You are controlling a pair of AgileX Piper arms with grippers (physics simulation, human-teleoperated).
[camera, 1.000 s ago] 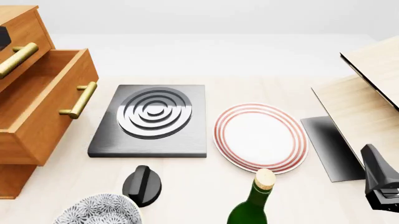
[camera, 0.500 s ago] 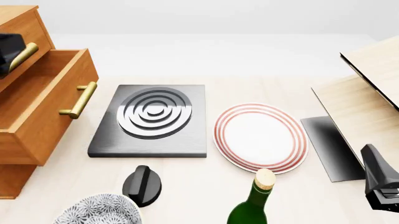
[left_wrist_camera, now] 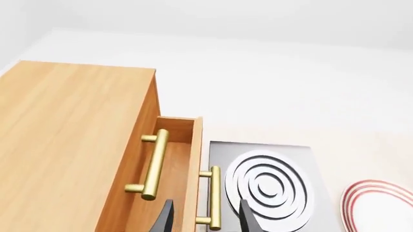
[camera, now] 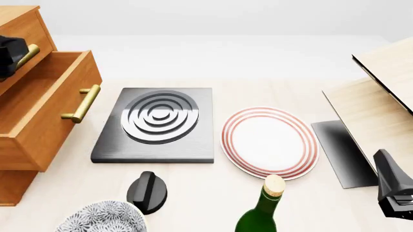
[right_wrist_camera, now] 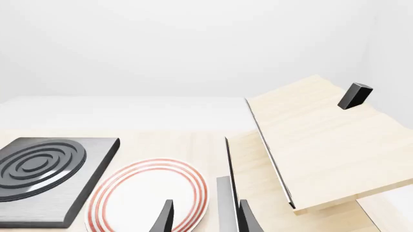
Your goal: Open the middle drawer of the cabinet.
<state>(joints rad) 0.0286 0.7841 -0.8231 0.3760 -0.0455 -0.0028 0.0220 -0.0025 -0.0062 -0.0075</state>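
- The middle drawer [camera: 45,104] of the cabinet [camera: 19,29] stands pulled well out at the left edge of the counter [camera: 213,193], its inside showing and its front panel jutting clear of the drawer above.
- Its brass handle [camera: 82,103] hangs free in the front view, with nothing gripping it; the handle faces the stove plate [camera: 156,124] just beside it.
- The left tool [left_wrist_camera: 203,217] hovers above the cabinet, looking down on the open drawer; its two dark fingertips [left_wrist_camera: 165,217] stand apart with nothing held between them. In the front view only a dark piece of that arm shows, at the top drawer's handle [camera: 26,54].
- The right tool [right_wrist_camera: 205,217] sits far across the counter, to the right of the red-rimmed plate [camera: 270,140] and near the pale wooden box [camera: 380,101]; its fingertips are likewise parted and empty.
- A green bottle [camera: 263,208], a black knob [camera: 147,192] and a patterned bowl [camera: 103,218] lie along the near edge, well apart from the cabinet.
- By the look of things, the opening itself is done. The bottom drawer is mostly hidden under the open one, so its state cannot be told.
- What may be left is small: the left arm drawing clear of the cabinet.
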